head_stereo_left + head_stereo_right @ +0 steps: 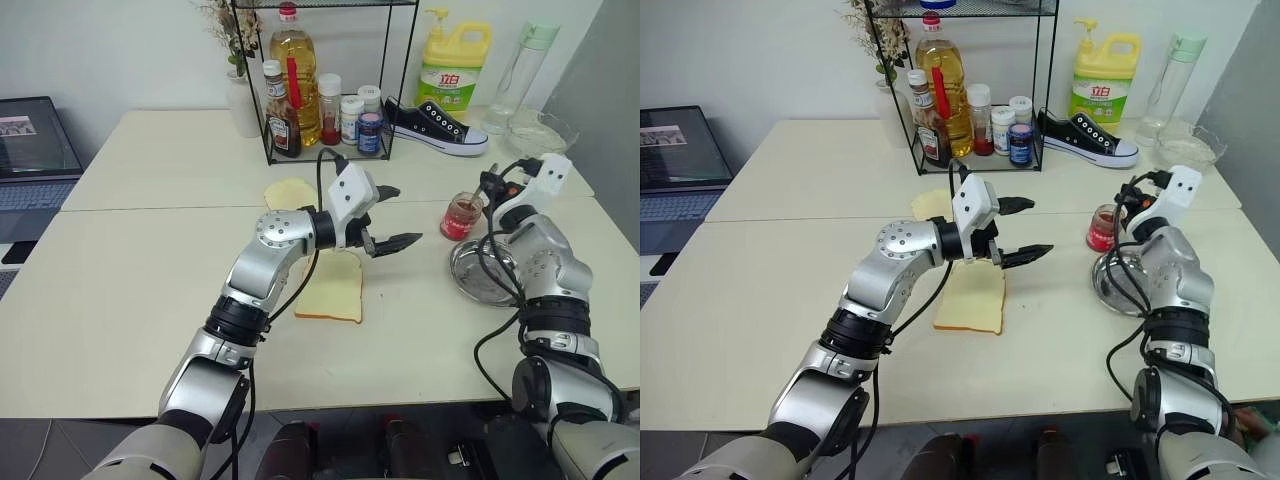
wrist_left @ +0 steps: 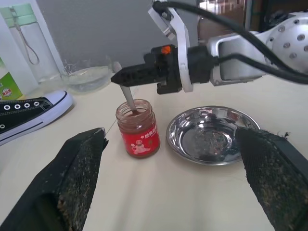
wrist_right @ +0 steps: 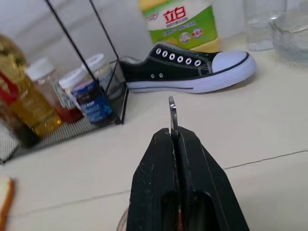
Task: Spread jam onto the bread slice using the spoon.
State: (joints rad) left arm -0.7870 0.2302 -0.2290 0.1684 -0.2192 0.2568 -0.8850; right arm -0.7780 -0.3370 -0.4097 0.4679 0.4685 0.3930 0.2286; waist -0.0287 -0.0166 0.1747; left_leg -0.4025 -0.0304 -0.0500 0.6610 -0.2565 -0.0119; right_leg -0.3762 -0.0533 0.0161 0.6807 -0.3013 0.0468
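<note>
Nearest to us, the bread slice lies flat on the table, partly under our left gripper, which is held well above it with its fingers spread wide and nothing between them. No red shows on the slice's visible face, so we judge the spreading not yet begun.

To the right, our right gripper is clenched on the handle of the spoon, whose bowl dips into the jam inside its open glass jar, just left of the steel dish. To scoop well, we should keep the spoon clear of the jar's rim and lift straight out before swinging left.

Between jar and bread the table is bare, so the path is open, though the left gripper sits over the slice and may need to give way. Farther back stand the wire rack, the black shoe and the detergent bottle, all well apart from our route.
</note>
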